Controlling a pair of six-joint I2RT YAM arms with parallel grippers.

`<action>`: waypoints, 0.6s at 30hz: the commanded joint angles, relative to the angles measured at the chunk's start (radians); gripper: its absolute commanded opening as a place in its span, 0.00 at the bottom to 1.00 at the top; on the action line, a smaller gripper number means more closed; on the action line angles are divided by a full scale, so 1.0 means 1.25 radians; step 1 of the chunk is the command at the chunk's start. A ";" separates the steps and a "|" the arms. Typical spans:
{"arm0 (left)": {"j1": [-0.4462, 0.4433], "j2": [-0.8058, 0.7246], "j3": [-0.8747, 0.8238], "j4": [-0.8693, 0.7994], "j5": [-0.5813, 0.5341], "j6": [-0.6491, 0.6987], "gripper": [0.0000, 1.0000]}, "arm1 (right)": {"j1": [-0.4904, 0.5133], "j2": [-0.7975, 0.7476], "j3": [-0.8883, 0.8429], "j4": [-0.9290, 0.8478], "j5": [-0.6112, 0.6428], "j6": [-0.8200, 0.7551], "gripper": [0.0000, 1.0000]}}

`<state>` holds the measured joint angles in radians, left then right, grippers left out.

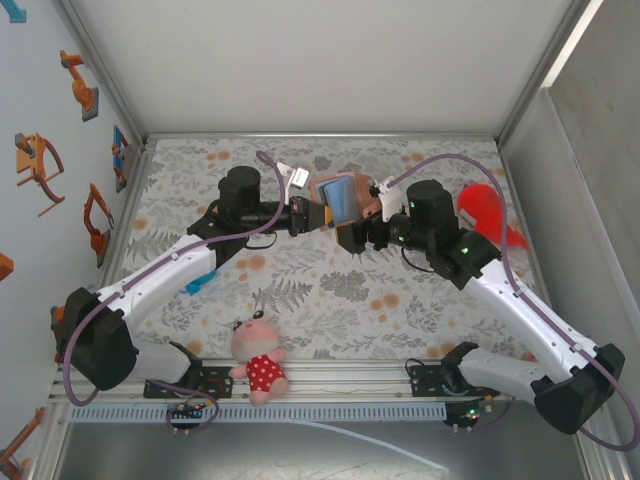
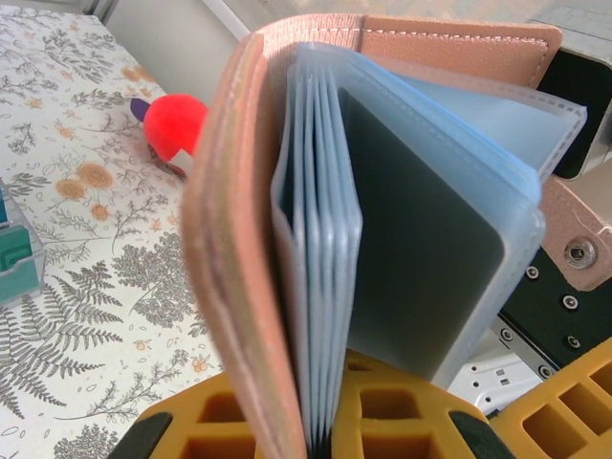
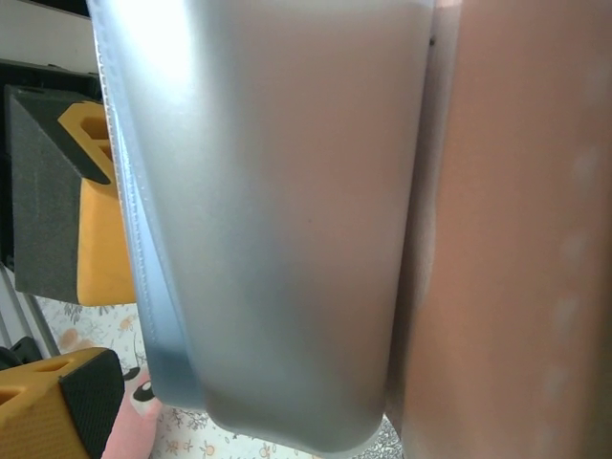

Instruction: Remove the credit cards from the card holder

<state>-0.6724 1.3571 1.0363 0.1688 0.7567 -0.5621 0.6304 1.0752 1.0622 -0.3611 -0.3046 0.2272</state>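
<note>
The pinkish-tan card holder hangs open like a book above the middle of the table. My left gripper is shut on its lower edge. In the left wrist view the orange fingers pinch the tan cover and several blue-grey sleeves. A dark credit card shows through the outermost sleeve, which has swung out to the right. My right gripper stands open, close against the holder's right side. Its wrist view has a frosted sleeve and the tan cover right in front.
A red object lies behind the right arm; it is the red ball in the left wrist view. A teal striped block sits by the left arm. A plush doll rests at the near edge. Walls enclose the floral table.
</note>
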 commanded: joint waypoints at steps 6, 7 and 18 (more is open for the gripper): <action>0.000 -0.009 -0.002 0.059 0.044 -0.004 0.00 | -0.001 -0.009 -0.006 0.009 0.055 0.004 0.92; -0.001 -0.008 -0.001 0.060 0.045 -0.005 0.00 | -0.001 -0.010 -0.006 0.007 0.058 0.004 0.91; -0.001 0.003 0.005 0.063 0.049 -0.014 0.00 | -0.001 0.003 0.007 0.007 -0.010 -0.006 0.95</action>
<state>-0.6724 1.3575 1.0359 0.1799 0.7712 -0.5705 0.6304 1.0752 1.0622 -0.3603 -0.2562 0.2295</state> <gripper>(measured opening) 0.097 0.944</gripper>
